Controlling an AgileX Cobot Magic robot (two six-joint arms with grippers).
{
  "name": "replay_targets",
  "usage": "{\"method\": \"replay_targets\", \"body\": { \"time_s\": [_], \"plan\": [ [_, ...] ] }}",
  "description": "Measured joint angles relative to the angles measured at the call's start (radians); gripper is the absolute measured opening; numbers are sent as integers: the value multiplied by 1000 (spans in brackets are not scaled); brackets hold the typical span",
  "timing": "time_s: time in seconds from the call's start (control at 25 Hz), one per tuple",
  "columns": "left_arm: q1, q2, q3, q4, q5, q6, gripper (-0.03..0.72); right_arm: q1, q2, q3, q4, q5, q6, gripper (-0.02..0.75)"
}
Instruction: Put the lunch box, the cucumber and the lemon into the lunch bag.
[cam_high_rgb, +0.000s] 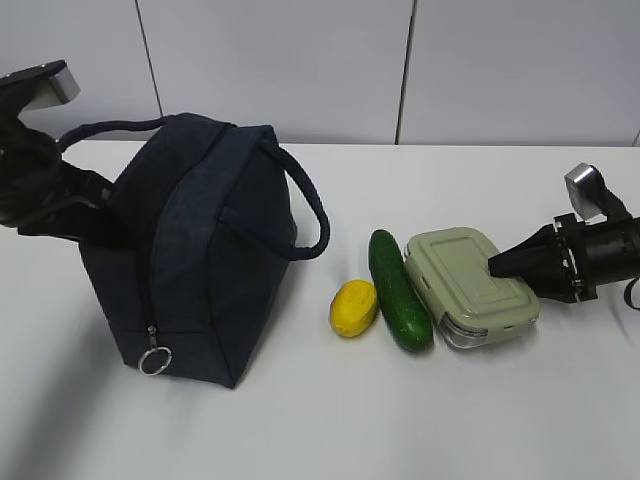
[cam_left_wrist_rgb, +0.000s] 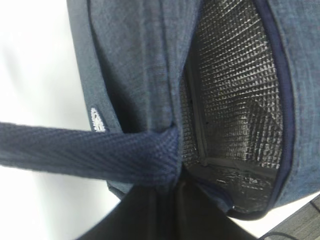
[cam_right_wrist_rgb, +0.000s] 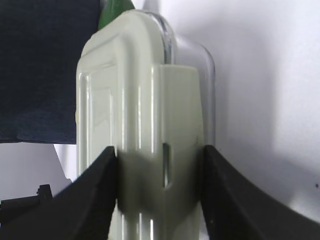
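Note:
The navy lunch bag (cam_high_rgb: 200, 250) stands at the left, its top open; the left wrist view shows its silver lining (cam_left_wrist_rgb: 235, 85). My left gripper (cam_left_wrist_rgb: 172, 185) is shut on the bag's rear loop handle (cam_left_wrist_rgb: 75, 150), plainly seen at the bag's left side in the exterior view (cam_high_rgb: 85, 195). The lemon (cam_high_rgb: 353, 307), the cucumber (cam_high_rgb: 398, 290) and the sage-lidded lunch box (cam_high_rgb: 465, 285) lie side by side to the right of the bag. My right gripper (cam_high_rgb: 497, 266) is shut on the near end of the lunch box (cam_right_wrist_rgb: 145, 100), one finger on the lid and one on the clear base (cam_right_wrist_rgb: 159, 160). The cucumber tip (cam_right_wrist_rgb: 114, 11) shows beyond the box.
The bag's front handle (cam_high_rgb: 310, 215) hangs toward the cucumber. The zipper's ring pull (cam_high_rgb: 155, 360) dangles at the bag's front lower corner. The white table (cam_high_rgb: 400, 420) meets a pale panelled wall (cam_high_rgb: 300, 60) behind.

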Motion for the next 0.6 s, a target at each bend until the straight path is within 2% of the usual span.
{"method": "replay_targets", "body": {
  "time_s": [0.36, 0.6],
  "plan": [
    [-5, -2, -146, 256, 134, -139, -8, 2, 0, 0, 22, -8, 19, 372],
    [-47, -2, -241, 400, 179, -223, -8, 6, -29, 0, 26, -51, 33, 372]
  ]
}}
